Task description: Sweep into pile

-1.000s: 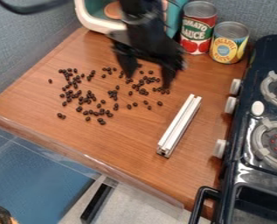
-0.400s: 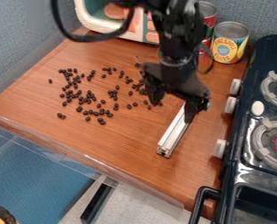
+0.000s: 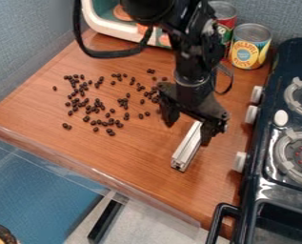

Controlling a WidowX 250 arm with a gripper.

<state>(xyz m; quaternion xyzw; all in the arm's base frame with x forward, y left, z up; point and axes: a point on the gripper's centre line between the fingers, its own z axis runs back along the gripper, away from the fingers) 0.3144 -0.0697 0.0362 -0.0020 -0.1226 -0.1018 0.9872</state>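
Lowered slightly since the earlier frame: end effector (image 3: 188, 129), at upper end of white bar (image 3: 186, 151), spread wide, nothing gripped, presumably to grasp it for sweeping. Bar lies on tabletop (image 3: 127, 157), right of scattered dark beans (image 3: 97, 108).

Small round black beans (image 3: 96, 101) lie scattered on the flat brown wood-grain counter (image 3: 115, 157), left of the long silver metal bar (image 3: 186, 148). Right of the bar stands the boxy black stove (image 3: 260, 147). At the back, the cylindrical red-labelled metal can (image 3: 227, 23) stands behind the cylindrical yellow-labelled metal can (image 3: 249, 50).
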